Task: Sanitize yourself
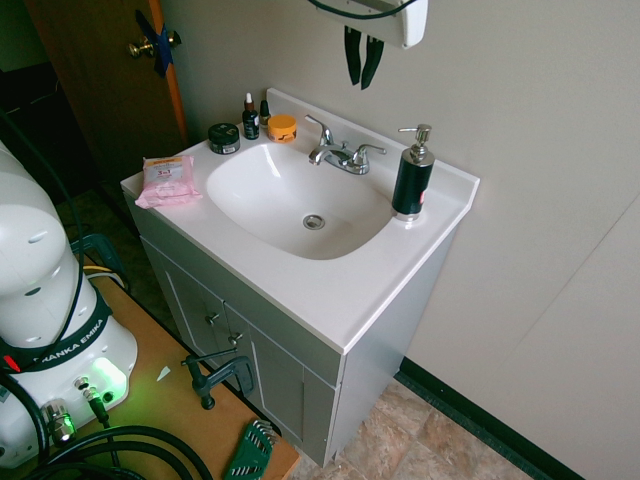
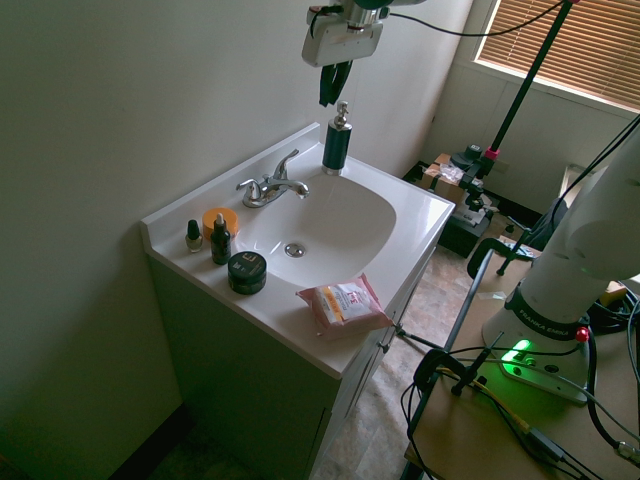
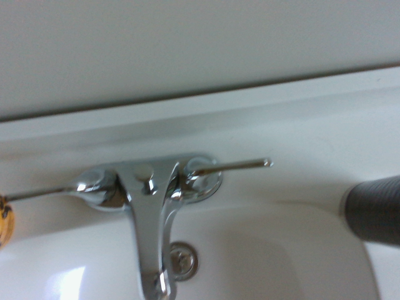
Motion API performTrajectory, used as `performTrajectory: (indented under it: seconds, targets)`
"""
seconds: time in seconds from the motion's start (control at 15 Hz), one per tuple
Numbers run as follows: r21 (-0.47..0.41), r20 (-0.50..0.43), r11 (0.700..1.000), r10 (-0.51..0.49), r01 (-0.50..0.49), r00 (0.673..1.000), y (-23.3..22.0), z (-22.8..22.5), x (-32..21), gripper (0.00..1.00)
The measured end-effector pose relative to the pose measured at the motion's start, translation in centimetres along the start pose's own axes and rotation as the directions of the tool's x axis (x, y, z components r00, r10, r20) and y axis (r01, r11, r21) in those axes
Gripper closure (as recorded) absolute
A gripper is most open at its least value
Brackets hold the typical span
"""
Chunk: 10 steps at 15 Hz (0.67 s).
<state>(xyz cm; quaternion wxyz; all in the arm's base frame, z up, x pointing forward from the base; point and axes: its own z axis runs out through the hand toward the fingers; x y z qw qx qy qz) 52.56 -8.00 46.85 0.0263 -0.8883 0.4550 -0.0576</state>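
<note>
1. Here, going left to right in the first exterior view, we see a pink wipes packet at the left end of the white vanity top, well below and far to the side of the jaws.
2. Next come a dark round jar, two small dropper bottles and an orange tin, lined up along the back ledge.
3. The chrome faucet stands behind the sink basin, almost straight under the jaws.
4. The dark pump dispenser stands at the right rear corner, lower down and a little to the right of the jaws.
5. Our gripper hangs high by the wall, pointing down; its two black fingers stand a narrow slit apart at the tips, with nothing between them.
6. The arm's white base sits at the near left, far from the jaws.
</note>
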Motion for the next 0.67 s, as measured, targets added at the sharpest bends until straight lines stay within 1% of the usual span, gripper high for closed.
performTrajectory:
  seconds: [0.33,0.67]
  targets:
    - [-0.029,0.032,0.999,-0.029,0.03,0.999,1.2,2.9,-4.1,0.0]
    - [-0.057,0.058,0.998,-0.023,0.026,0.998,3.0,6.5,-5.7,0.0]
